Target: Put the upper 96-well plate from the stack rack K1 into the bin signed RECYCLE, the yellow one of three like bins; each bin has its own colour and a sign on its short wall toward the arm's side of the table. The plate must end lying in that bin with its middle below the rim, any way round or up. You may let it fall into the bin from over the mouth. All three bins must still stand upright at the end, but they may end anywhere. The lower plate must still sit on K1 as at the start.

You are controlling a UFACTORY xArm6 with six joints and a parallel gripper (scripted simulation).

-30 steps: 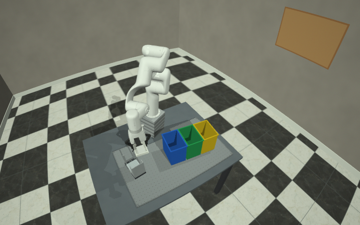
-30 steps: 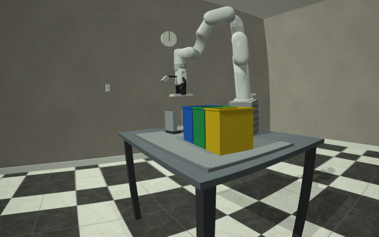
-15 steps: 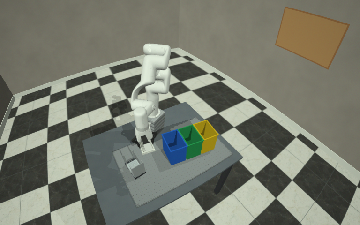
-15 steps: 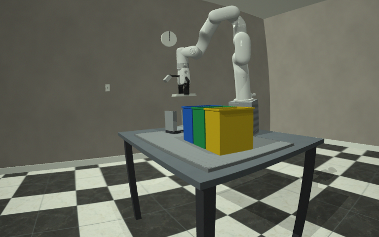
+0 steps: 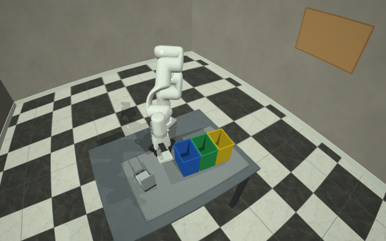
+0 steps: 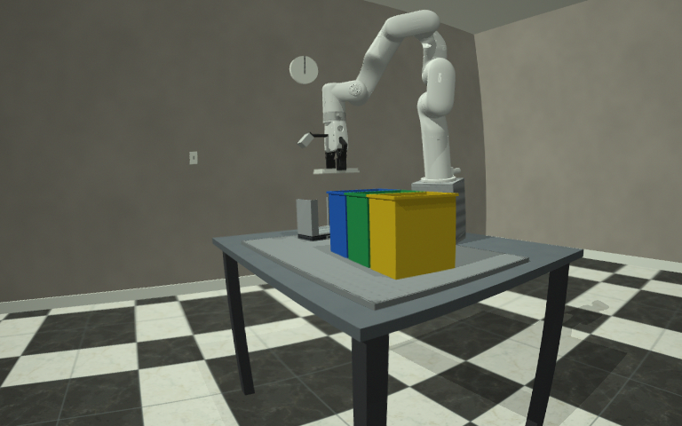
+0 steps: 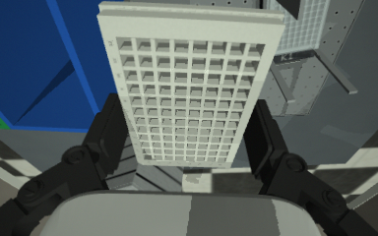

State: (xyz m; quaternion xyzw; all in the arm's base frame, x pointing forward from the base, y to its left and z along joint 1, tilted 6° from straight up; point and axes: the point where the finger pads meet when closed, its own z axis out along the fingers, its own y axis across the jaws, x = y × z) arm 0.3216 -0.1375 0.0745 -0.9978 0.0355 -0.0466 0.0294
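The gripper (image 7: pixel 189 143) stands spread wide, its black fingers clamped on the long sides of the 96-well plate (image 7: pixel 189 93), which hangs level in the air above the table (image 6: pixel 281 280). Just beside it, lower down, sits the blue bin (image 5: pixel 186 157), then the green bin (image 5: pixel 205 150), with the yellow bin (image 5: pixel 223 144) farthest off. On its other side, well below, stack rack K1 (image 5: pixel 145 178) carries the lower plate (image 5: pixel 142 175).

plate (image 5: pixel 164 156) in claw (image 5: pixel 162 148) above table (image 5: pixel 113 158) | between rack k1 (image 5: pixel 148 182) and bins (image 5: pixel 187 166)
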